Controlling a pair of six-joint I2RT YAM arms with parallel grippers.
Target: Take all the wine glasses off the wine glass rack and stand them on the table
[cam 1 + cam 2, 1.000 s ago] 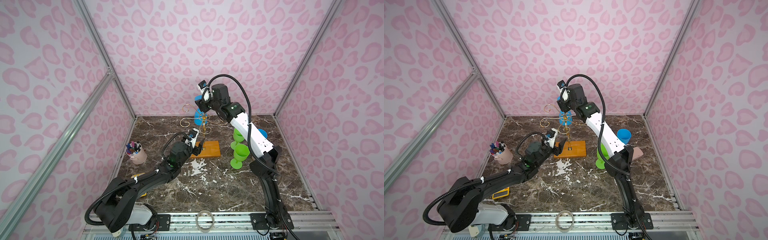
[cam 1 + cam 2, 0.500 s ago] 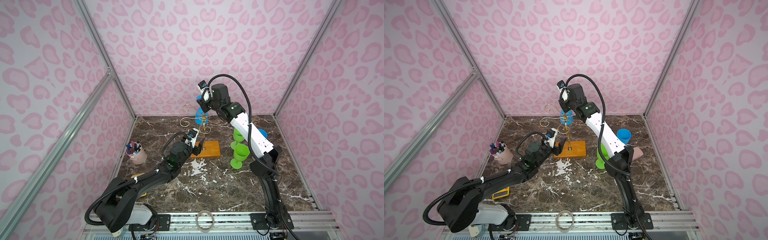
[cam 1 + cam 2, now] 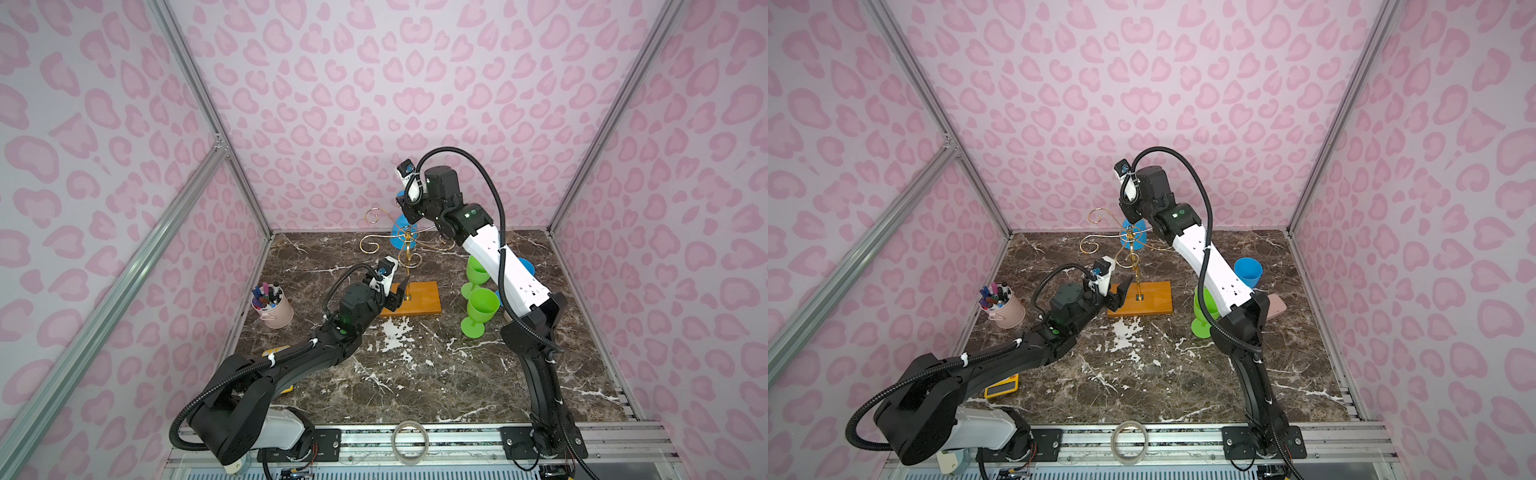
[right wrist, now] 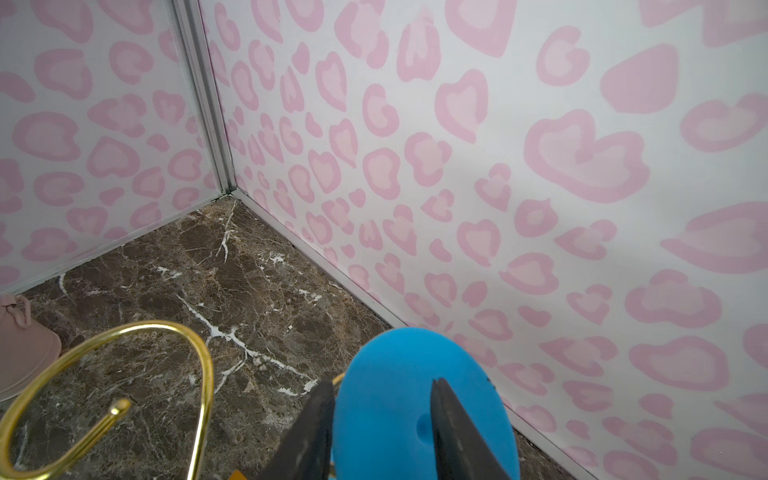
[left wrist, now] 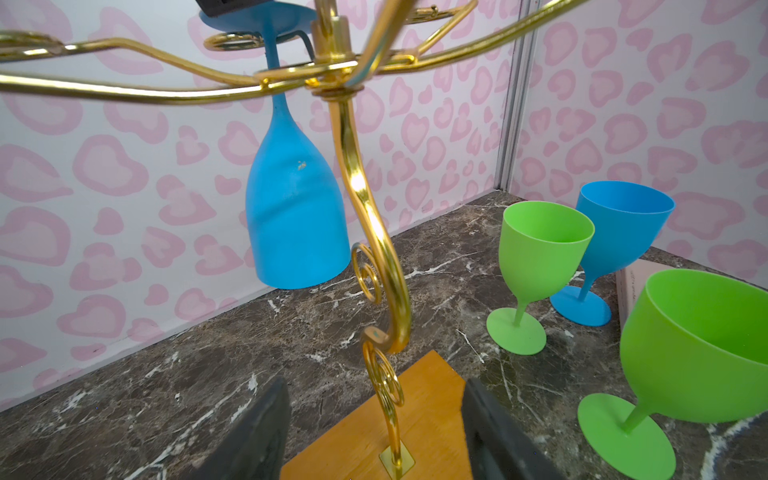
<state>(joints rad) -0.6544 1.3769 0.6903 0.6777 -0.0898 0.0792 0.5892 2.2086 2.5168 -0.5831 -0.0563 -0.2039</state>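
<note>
A blue wine glass [image 3: 400, 233] [image 3: 1133, 240] hangs upside down by its foot from the gold wire wine glass rack [image 3: 373, 245] [image 3: 1096, 243], which stands on an orange wooden base [image 3: 422, 300]. High at the back, my right gripper [image 3: 408, 214] [image 4: 380, 384] is part open at the glass's round foot [image 4: 415, 365], one finger over it and one at its rim. The bowl [image 5: 295, 208] hangs behind the post [image 5: 361, 195]. Low down, my left gripper [image 3: 397, 293] [image 5: 374, 386] is open, its fingers on either side of the post's foot over the base [image 5: 432, 415].
Two green glasses [image 3: 482, 307] [image 3: 476, 270] and a blue one [image 3: 1248, 270] stand right of the rack, partly behind my right arm. A pink pen cup [image 3: 272, 305] is at the left wall. A yellow item [image 3: 1001, 388] and a tape roll [image 3: 410, 442] lie in front.
My right gripper's jaws have narrowed at the foot of the blue glass. Both arms stay almost where they were, and the glass still hangs on the rack.
</note>
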